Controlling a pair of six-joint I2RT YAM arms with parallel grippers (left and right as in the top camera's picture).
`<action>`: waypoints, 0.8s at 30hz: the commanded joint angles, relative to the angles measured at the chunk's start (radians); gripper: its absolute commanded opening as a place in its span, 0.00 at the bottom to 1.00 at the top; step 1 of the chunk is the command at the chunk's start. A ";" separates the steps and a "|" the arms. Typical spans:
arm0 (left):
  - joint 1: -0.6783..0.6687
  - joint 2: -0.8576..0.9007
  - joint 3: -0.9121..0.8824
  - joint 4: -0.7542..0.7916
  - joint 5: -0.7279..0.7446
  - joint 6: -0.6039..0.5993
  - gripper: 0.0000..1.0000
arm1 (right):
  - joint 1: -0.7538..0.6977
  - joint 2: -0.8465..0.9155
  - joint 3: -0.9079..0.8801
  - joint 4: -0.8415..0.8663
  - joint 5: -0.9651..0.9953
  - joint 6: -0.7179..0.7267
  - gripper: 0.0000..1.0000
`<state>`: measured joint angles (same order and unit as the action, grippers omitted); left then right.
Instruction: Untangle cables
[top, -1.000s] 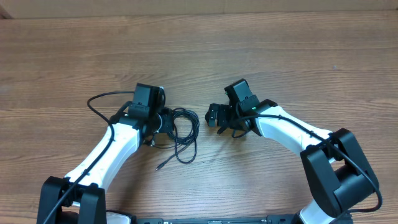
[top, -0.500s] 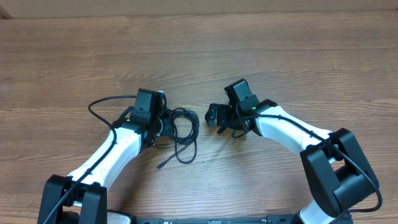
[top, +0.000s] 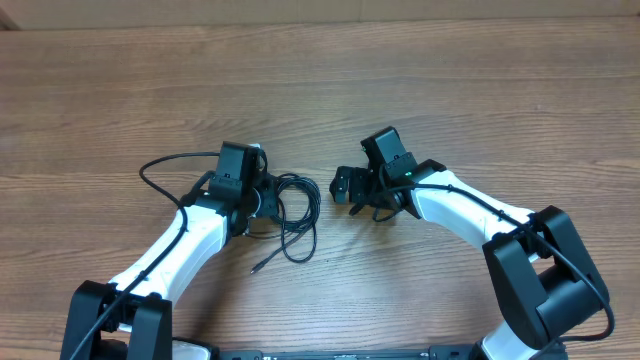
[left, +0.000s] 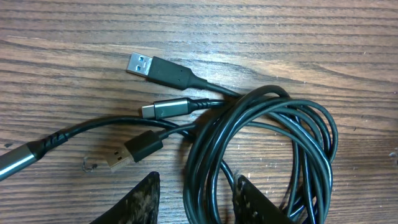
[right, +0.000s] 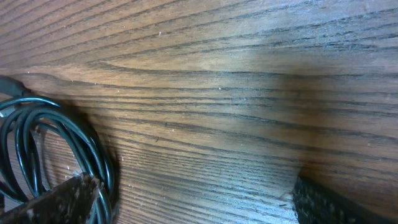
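Observation:
The cables lie as one tangled black coil between the two arms, and a loose plug end trails toward the front. In the left wrist view the coil fills the right side, with a black USB plug, a silver-tipped plug and a gold-faced plug to its left. My left gripper is open and straddles several coil strands; the left finger stands apart from them. My right gripper is wide open over bare wood, its left finger beside the coil's edge.
The wooden table stretches behind and to both sides. A thin black wire loops out to the left of the left wrist. A silver-sleeved plug enters the left wrist view at its left edge.
The left gripper's jaws have widened around the coil strands and its wrist has shifted slightly. The right arm and the coil have not visibly moved.

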<state>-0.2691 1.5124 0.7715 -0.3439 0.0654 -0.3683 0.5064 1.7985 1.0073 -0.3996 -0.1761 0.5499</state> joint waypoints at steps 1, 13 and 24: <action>-0.009 0.005 -0.011 -0.005 -0.014 -0.014 0.39 | 0.000 -0.004 0.006 0.005 0.000 -0.001 1.00; -0.018 0.005 -0.013 -0.103 0.034 -0.033 0.32 | 0.000 -0.004 0.006 0.005 0.000 -0.001 1.00; -0.021 0.005 -0.015 -0.036 -0.034 -0.032 0.49 | 0.000 -0.004 0.006 0.010 0.000 -0.001 1.00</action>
<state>-0.2867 1.5124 0.7635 -0.3988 0.0738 -0.3908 0.5064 1.7985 1.0073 -0.3939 -0.1764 0.5495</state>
